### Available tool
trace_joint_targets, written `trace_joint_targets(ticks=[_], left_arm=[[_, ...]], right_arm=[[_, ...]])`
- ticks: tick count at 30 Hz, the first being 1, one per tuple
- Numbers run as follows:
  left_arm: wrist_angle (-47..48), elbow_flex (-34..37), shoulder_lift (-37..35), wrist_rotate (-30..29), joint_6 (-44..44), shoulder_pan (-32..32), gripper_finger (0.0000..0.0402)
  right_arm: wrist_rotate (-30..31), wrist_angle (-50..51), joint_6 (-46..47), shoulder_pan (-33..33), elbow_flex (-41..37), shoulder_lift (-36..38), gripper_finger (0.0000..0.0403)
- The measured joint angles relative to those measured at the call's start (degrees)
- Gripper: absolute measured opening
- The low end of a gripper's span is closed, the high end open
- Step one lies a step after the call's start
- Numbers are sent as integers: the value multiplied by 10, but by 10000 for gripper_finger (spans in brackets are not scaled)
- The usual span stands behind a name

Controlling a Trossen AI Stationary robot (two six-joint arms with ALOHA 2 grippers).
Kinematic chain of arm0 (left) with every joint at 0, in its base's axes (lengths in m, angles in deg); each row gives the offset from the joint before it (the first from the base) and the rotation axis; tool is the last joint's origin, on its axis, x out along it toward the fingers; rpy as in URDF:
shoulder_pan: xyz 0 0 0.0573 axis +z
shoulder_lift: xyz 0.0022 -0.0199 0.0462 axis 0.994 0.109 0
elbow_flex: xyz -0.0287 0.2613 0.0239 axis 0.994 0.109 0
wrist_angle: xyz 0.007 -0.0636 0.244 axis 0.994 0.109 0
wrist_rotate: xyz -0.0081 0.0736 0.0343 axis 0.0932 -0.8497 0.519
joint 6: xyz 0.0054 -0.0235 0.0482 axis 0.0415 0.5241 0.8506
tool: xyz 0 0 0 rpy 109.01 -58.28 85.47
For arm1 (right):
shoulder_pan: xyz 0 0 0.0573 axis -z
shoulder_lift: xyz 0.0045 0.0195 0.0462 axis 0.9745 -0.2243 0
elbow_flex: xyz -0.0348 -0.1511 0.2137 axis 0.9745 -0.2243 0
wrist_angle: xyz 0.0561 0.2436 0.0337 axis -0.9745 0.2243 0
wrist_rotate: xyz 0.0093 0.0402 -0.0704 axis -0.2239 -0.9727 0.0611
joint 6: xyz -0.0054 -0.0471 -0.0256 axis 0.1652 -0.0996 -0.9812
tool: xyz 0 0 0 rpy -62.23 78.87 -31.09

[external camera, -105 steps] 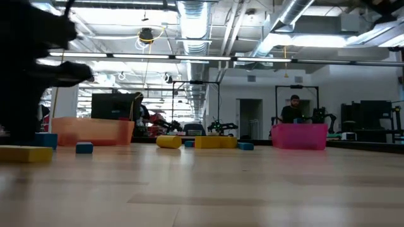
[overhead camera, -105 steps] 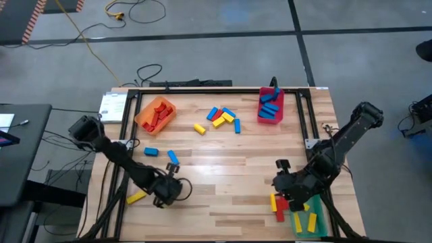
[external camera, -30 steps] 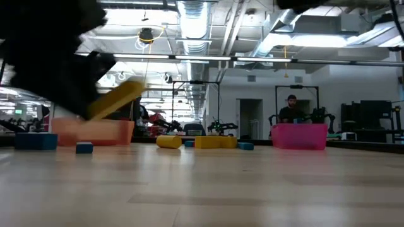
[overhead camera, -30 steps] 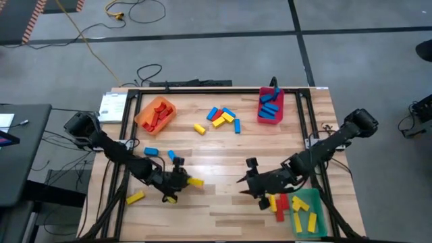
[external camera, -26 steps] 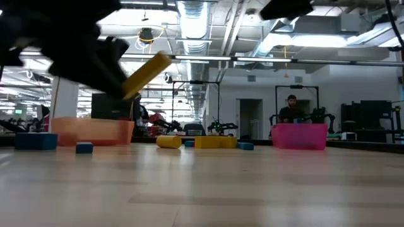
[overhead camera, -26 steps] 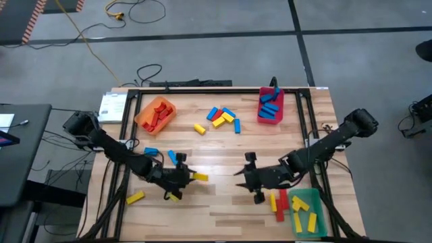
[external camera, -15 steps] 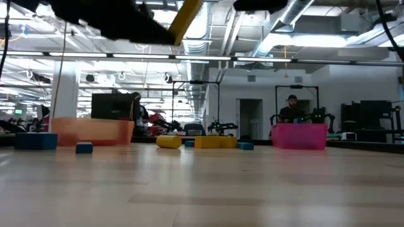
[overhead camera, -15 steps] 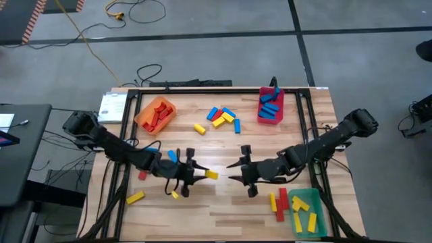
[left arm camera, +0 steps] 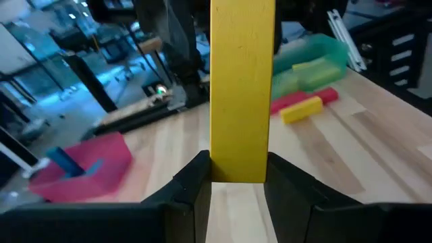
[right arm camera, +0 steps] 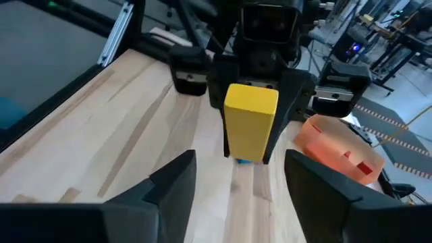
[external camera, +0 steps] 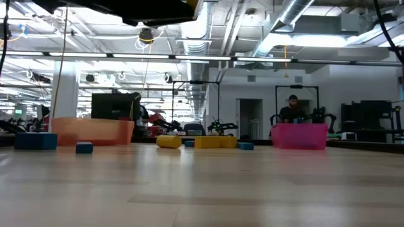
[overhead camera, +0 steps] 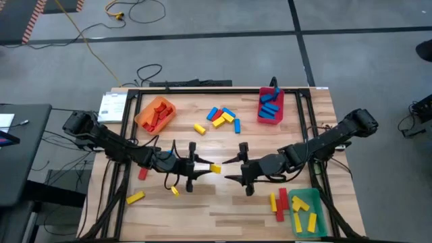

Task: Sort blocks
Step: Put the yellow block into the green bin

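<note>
Left gripper (overhead camera: 202, 168) mid-table, above board, clamps yellow block (overhead camera: 214, 168) by one end; free end points at right gripper (overhead camera: 232, 169).

Right gripper faces it, fingers (right arm camera: 174, 177) spread wide, block end between them but apart, no contact.

Looks like handover.

Risks:
- left lets go before right closes: block drops to table (overhead camera: 223, 202)
- right closes off-centre: block twists, slips
- grippers near, push further: collision

Green bin (overhead camera: 314, 202) at right front corner, yellow pieces inside. Loose blocks (overhead camera: 221, 117) at back centre unsorted.

Block (overhead camera: 214, 168) mid-table, between left claw (overhead camera: 200, 168) and right claw (overhead camera: 233, 170).
</note>
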State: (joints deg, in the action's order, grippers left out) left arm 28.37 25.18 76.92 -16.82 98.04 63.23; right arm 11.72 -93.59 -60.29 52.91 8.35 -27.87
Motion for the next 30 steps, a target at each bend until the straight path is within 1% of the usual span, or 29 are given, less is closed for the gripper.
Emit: trace_joint_targets(ticks=[3,8,10,14,22,26,30], left_arm=[[-14,0,2,-8,21,0,106],[-34,0,5,-25,49,0,106],[-38,0,5,-43,59,1,106],[-65,0,5,-47,80,1,106],[-73,0,5,-46,73,20,106],[-86,0,5,-33,69,26,106],[-94,0,5,-28,73,26,106]], right_arm=[[0,-23,0,9,0,0,257],[-1,-69,-12,22,0,0,260],[-12,-82,-22,25,0,0,260],[-42,-103,-24,33,0,0,260],[-59,-109,-28,41,0,0,260],[-59,-121,-32,44,0,0,249],[-59,-132,-40,52,0,-15,219]])
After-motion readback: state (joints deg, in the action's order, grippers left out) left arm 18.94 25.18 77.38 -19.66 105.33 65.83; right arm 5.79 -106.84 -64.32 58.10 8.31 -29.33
